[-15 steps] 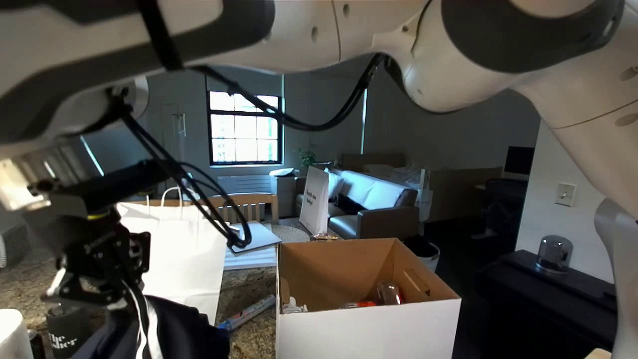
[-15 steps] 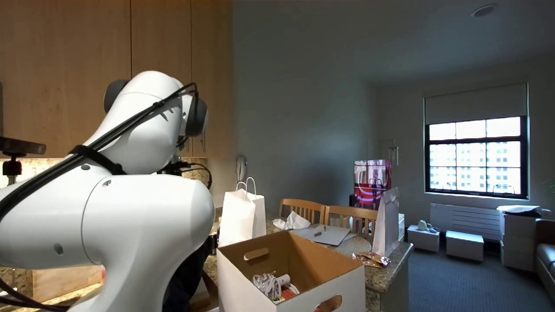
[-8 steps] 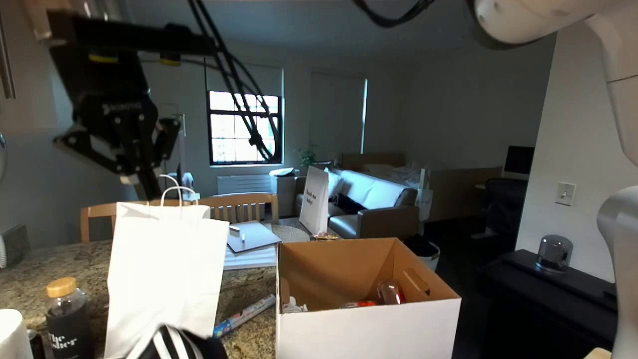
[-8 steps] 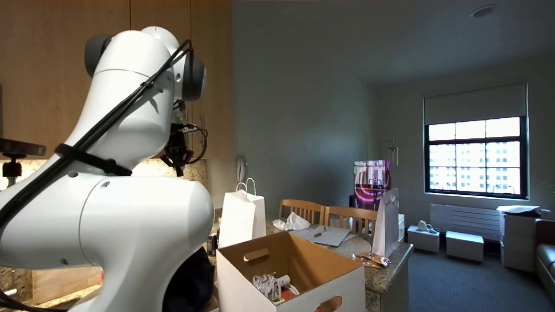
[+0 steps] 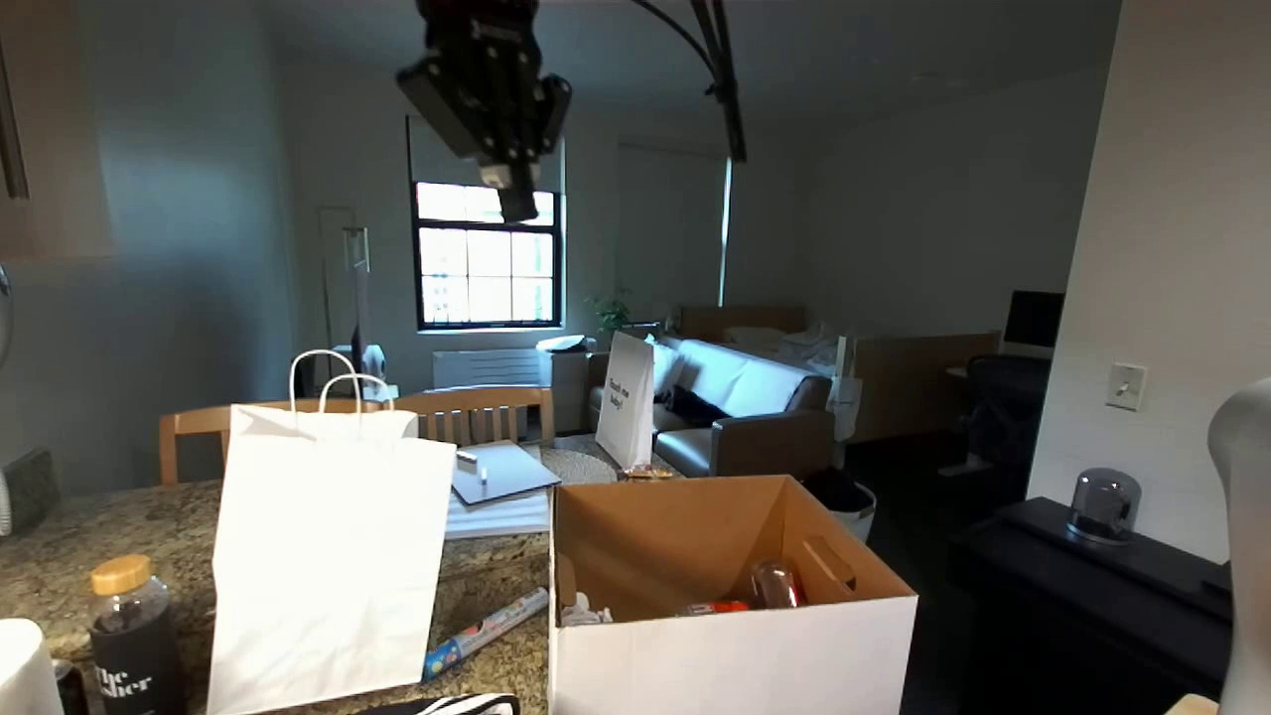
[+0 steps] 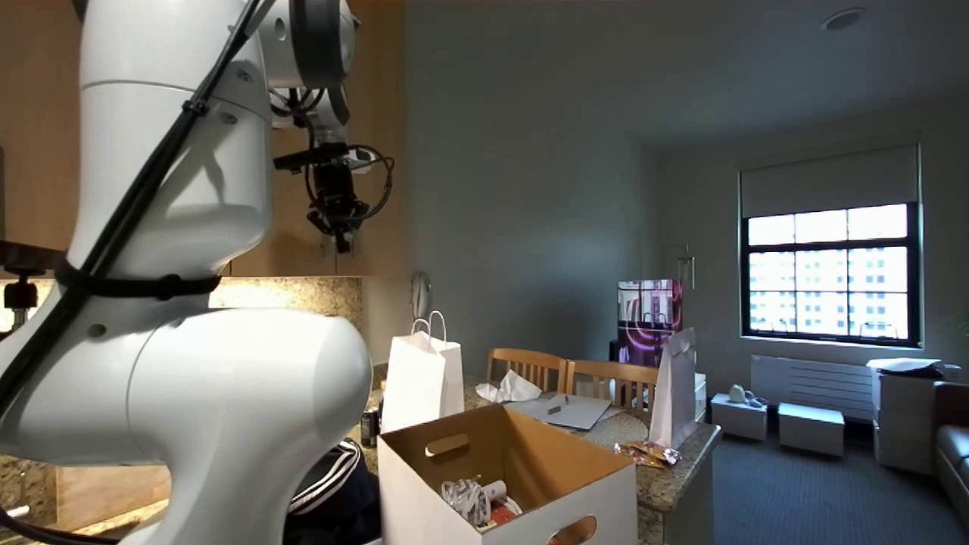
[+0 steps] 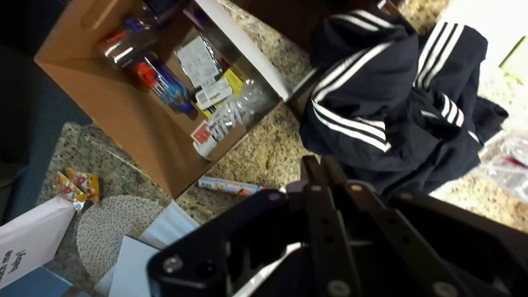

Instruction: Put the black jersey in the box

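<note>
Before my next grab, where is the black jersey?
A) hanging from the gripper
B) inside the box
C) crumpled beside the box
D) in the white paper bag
C: the wrist view shows the black jersey crumpled beside the box, and the shut gripper holds nothing.

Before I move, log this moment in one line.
gripper: shut, holding nothing, in midair | box: open top, small items inside | black jersey: heaped beside box, outside it | task: not done

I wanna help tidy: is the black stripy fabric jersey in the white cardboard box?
Out: in the wrist view, the crumpled black fabric jersey with white stripes lies beside the white cardboard box, not inside.
</note>
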`<state>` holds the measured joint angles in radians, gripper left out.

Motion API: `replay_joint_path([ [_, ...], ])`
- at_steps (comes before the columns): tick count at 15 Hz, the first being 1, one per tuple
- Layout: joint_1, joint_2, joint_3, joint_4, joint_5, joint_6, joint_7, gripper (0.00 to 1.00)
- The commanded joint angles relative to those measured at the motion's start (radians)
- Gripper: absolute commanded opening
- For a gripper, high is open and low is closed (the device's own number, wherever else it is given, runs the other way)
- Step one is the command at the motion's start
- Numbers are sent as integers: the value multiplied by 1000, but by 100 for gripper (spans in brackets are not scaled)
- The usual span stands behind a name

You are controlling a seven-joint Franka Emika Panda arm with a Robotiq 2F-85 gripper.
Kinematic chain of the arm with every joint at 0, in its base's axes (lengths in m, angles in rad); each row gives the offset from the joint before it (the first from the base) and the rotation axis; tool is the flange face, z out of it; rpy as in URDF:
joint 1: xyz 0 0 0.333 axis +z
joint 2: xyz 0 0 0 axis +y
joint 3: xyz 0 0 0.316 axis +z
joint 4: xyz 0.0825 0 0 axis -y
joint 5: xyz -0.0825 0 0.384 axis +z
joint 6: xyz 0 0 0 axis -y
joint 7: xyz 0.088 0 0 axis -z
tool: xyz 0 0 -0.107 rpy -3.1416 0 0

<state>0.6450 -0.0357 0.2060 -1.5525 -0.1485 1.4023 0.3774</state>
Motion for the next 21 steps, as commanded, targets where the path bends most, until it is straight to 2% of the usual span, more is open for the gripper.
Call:
replay_joint_path([
  [1, -117, -80, 40, -249, 53, 80, -215, 32],
  [4, -169, -16, 85, -368, 56, 199, -352, 48],
  [7, -171, 104, 138, -443, 16, 397, -432, 66],
  [10, -147, 270, 185, -410, -47, 595, -455, 86],
  [12, -113, 370, 191, -355, -147, 649, -413, 98],
  [16, -33, 538, 168, -214, -247, 657, -414, 100],
  [21, 60, 764, 122, 40, -262, 614, -515, 100],
])
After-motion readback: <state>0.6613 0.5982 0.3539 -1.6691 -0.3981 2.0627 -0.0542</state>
